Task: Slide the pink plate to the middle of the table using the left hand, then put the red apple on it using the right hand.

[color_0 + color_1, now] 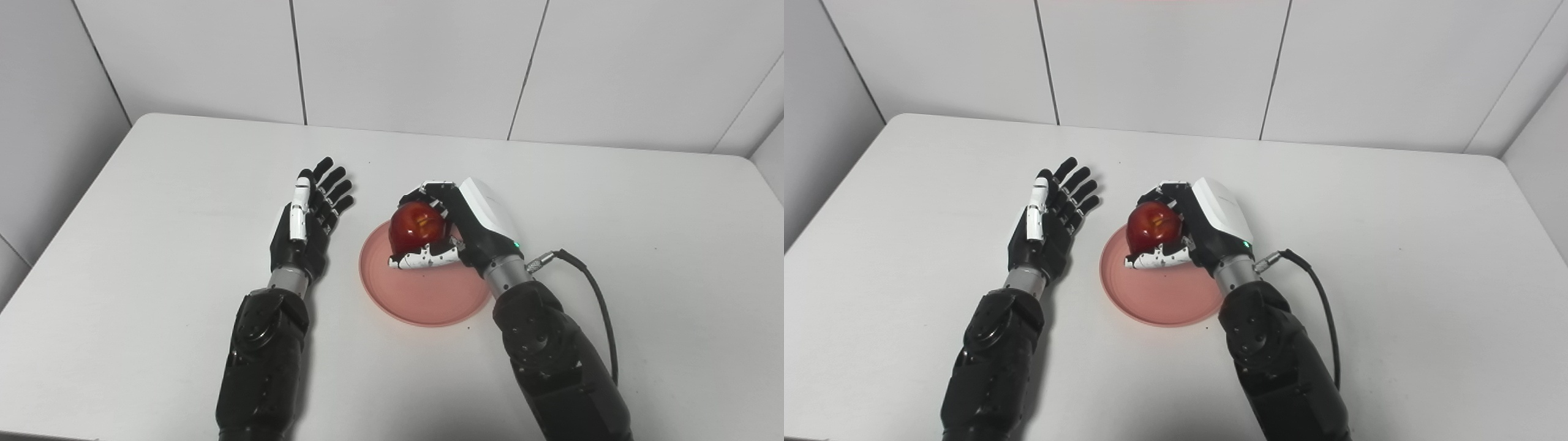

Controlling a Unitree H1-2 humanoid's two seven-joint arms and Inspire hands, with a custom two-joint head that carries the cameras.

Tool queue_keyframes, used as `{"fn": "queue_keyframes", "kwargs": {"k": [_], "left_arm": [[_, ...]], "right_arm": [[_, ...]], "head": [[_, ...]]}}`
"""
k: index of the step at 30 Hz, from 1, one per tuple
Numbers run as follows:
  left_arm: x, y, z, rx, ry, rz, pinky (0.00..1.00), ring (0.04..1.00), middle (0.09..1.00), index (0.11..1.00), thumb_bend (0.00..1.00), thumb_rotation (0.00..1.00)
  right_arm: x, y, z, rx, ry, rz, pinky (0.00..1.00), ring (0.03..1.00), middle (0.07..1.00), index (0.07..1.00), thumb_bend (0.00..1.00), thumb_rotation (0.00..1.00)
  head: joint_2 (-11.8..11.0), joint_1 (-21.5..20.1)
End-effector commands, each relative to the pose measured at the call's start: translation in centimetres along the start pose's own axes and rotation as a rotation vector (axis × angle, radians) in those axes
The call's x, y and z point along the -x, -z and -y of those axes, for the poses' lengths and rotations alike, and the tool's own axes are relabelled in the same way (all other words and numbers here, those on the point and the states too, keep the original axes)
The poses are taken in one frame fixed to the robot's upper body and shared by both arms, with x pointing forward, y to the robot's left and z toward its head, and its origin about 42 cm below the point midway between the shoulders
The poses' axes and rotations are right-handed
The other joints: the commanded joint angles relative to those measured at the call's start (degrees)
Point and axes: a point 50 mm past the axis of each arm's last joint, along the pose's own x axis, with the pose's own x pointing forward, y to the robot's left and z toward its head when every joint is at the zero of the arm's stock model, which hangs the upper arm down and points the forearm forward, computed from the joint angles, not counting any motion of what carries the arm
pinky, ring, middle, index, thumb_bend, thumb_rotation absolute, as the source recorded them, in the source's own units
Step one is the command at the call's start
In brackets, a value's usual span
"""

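Hiding the red apple's [418, 228] base, right hand [456, 229] fingers wrap it over pink plate [422, 294]; left hand [309, 214] fingers spread

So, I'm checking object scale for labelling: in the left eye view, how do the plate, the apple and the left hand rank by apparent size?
Largest to smallest:
1. Plate, partly covered.
2. Left hand, open, fingers spread.
3. Apple, held in the right hand over the plate.
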Motion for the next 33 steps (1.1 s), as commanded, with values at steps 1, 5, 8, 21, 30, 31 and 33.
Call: {"fn": "queue_keyframes", "kwargs": {"k": [1, 5, 8, 21, 30, 31, 33], "left_arm": [[-0.2, -0.2, 0.0, -0.009, -0.011, -0.008, 0.87, 0.874, 0.879, 0.866, 0.38, 1.0], [-0.1, -0.3, 0.0, -0.01, -0.013, -0.007, 0.87, 0.872, 0.878, 0.864, 0.38, 1.0], [-0.1, -0.3, 0.1, -0.011, -0.017, -0.007, 0.87, 0.871, 0.877, 0.862, 0.38, 1.0], [-0.1, -0.3, 0.4, -0.012, -0.015, -0.008, 0.87, 0.872, 0.878, 0.864, 0.38, 1.0], [-0.1, -0.3, 0.4, -0.009, -0.012, -0.009, 0.88, 0.874, 0.881, 0.867, 0.38, 1.0], [-0.1, -0.3, 0.4, -0.009, -0.011, -0.009, 0.88, 0.875, 0.882, 0.869, 0.38, 1.0], [-0.1, -0.3, 0.4, -0.009, -0.012, -0.008, 0.87, 0.872, 0.878, 0.863, 0.38, 1.0]], "right_arm": [[-0.5, -1.2, 0.6, 0.004, 0.033, 0.082, 0.32, 0.404, 0.483, 0.487, 0.51, 0.13], [-0.4, -0.6, 0.1, 0.012, 0.019, 0.084, 0.33, 0.407, 0.484, 0.487, 0.51, 0.13], [-0.4, -0.2, -0.3, 0.015, 0.005, 0.072, 0.33, 0.407, 0.483, 0.487, 0.51, 0.13], [-0.4, 0.9, -1.4, 0.016, -0.029, 0.033, 0.33, 0.405, 0.483, 0.487, 0.51, 0.13], [-0.3, 1.1, -1.8, 0.024, -0.034, 0.021, 0.31, 0.395, 0.481, 0.488, 0.51, 0.13], [-0.3, 1.2, -1.8, 0.024, -0.034, 0.021, 0.31, 0.393, 0.48, 0.488, 0.51, 0.13], [-0.3, 1.1, -1.8, 0.027, -0.034, 0.02, 0.31, 0.391, 0.481, 0.488, 0.51, 0.13]], "head": [[0.08, 0.02], [0.22, -0.04], [0.27, -0.04], [0.38, -0.07], [0.51, -0.29], [0.51, -0.29], [0.51, -0.32]]}}
